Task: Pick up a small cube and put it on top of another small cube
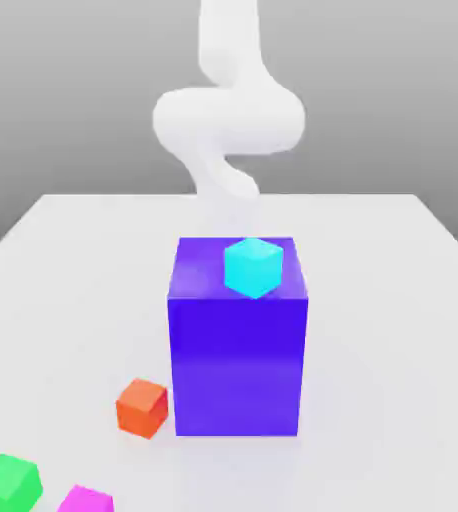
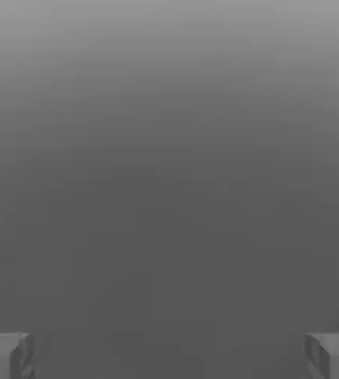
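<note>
Magenta first: the small pink cube [image 1: 85, 499] is seen at the near edge of the white tabletop [image 1: 393, 300], just beside the green cube [image 1: 7, 482]. An orange cube [image 1: 142, 407] is set close against the big blue-purple block [image 1: 238, 345], which is topped by a cyan cube [image 1: 253, 267]. The pincer [image 2: 169, 355] is spread wide, nothing held between its fingertips [image 2: 6, 354].

Pale grey table [image 1: 63, 260] against plain grey backdrop [image 1: 73, 90]

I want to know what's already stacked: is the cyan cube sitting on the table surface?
No, the cyan cube rests on top of the big blue-purple block, raised above the table.
</note>
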### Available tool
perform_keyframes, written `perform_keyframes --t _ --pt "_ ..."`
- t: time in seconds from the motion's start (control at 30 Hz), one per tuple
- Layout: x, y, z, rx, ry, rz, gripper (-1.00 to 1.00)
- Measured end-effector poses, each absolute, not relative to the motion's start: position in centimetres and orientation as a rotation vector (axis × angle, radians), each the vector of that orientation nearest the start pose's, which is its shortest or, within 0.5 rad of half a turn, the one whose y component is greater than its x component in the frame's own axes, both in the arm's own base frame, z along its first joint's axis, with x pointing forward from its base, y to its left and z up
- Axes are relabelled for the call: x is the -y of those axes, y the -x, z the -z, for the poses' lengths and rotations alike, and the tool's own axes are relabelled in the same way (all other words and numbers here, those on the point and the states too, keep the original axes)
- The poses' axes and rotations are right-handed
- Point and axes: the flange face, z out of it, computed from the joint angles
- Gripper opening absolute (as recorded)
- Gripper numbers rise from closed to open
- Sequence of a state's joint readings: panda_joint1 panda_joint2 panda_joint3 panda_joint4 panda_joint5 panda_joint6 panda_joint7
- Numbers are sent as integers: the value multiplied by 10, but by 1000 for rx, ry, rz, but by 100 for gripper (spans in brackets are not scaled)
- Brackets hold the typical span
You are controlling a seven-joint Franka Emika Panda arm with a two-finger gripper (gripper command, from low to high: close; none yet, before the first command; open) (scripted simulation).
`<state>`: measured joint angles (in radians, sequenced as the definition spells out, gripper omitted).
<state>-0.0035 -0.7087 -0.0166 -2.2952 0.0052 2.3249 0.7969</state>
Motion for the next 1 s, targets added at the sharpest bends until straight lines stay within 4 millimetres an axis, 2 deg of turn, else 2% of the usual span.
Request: perform_keyframes --t 0.23,0.37,0.5,0.63,0.77,1.0 --pt "41 -459 -590 -1195 2540 735 0" --pt "60 -493 -529 -1269 2574 612 0" --pt "80 -518 -464 -1345 2603 488 0" --pt "104 -533 -395 -1430 2624 364 0" --pt "123 -538 -324 -1503 2647 237 0" --pt "154 -525 -199 -1626 2678 22 0"
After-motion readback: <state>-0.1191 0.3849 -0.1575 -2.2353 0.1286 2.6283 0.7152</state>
